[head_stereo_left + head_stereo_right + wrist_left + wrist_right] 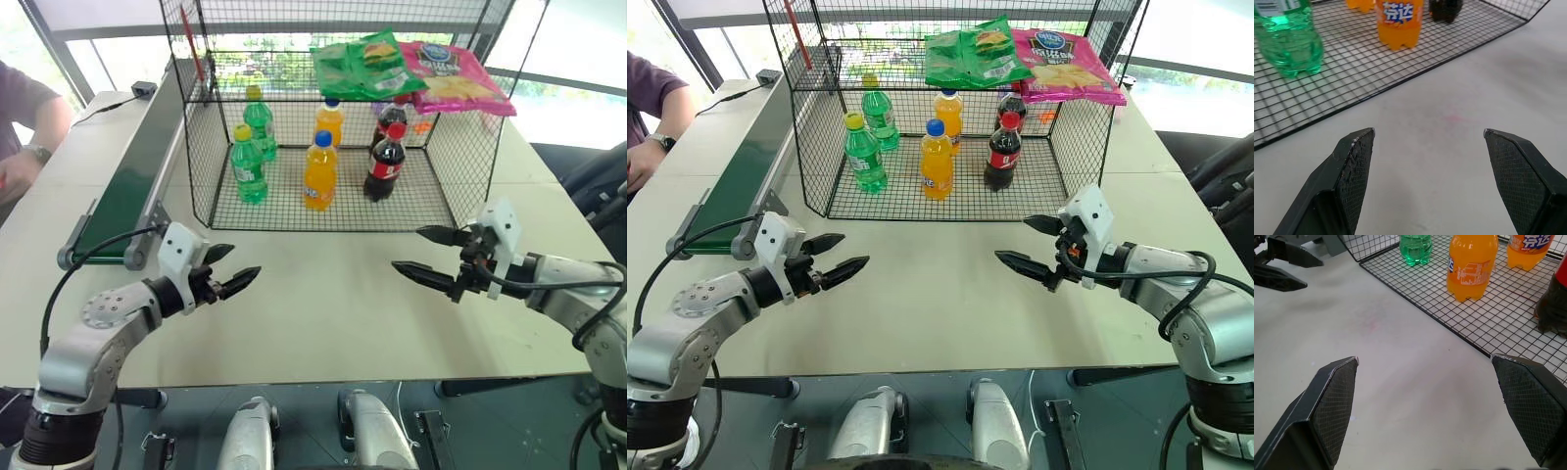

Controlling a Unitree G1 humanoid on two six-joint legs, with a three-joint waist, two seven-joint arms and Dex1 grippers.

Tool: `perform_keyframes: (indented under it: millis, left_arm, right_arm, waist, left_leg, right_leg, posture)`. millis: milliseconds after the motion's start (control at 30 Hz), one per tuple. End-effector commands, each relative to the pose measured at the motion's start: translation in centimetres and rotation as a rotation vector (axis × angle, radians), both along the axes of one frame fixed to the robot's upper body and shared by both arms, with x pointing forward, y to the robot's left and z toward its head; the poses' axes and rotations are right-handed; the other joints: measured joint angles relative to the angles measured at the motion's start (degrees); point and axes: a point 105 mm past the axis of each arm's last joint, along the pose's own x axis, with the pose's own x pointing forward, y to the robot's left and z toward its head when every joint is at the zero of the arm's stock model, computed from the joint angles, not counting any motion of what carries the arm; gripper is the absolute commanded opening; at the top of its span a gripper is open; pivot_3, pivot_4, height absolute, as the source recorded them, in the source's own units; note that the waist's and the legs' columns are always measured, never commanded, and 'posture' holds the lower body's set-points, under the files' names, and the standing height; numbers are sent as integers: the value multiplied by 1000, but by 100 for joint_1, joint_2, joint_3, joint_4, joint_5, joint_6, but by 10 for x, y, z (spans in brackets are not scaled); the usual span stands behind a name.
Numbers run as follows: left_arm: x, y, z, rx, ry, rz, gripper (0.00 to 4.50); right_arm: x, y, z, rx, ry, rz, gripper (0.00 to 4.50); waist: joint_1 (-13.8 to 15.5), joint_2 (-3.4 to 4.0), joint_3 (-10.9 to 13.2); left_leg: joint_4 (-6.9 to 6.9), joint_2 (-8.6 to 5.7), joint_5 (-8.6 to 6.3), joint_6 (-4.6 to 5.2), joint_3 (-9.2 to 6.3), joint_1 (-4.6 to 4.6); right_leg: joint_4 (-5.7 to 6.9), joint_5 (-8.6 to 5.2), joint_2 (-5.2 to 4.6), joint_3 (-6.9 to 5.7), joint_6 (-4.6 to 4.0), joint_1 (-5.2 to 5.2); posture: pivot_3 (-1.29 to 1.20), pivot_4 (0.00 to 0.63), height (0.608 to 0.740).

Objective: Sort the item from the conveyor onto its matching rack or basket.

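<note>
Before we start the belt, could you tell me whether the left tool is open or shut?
Open: the left tool hovers over the table with its fingers spread apart and nothing between them.

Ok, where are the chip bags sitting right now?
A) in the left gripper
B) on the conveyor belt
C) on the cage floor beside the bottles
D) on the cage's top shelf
D: the green bag and the pink bag lie on the top shelf of the black wire cage, above the bottles.

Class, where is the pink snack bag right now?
In the head views, the pink bag lies on the wire cage's top shelf, right side, beside the green bag.
</note>
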Motion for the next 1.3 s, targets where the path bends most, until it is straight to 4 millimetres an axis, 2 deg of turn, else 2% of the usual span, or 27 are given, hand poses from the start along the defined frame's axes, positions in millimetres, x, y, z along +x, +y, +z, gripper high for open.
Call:
perform_keyframes:
  millis: [33, 1300]
  left_arm:
    - [0, 3, 13, -9, -38, -4, 3740]
    - [-2, 1, 14, 7, -39, -4, 3740]
  right_arm:
    - [0, 2, 11, -2, -55, 5, 4500]
    - [9, 9, 11, 5, -74, 24, 4500]
  waist:
    - [3, 0, 0]
    - [5, 0, 0]
  left_leg:
    - [0, 0, 0, 0, -1, 0]
    - [3, -1, 1, 1, 0, 6]
  right_leg:
    - [1, 0, 1, 0, 0, 1]
    - [9, 1, 1, 1, 0, 8]
  posture:
    - [0, 150, 740]
    - [0, 150, 740]
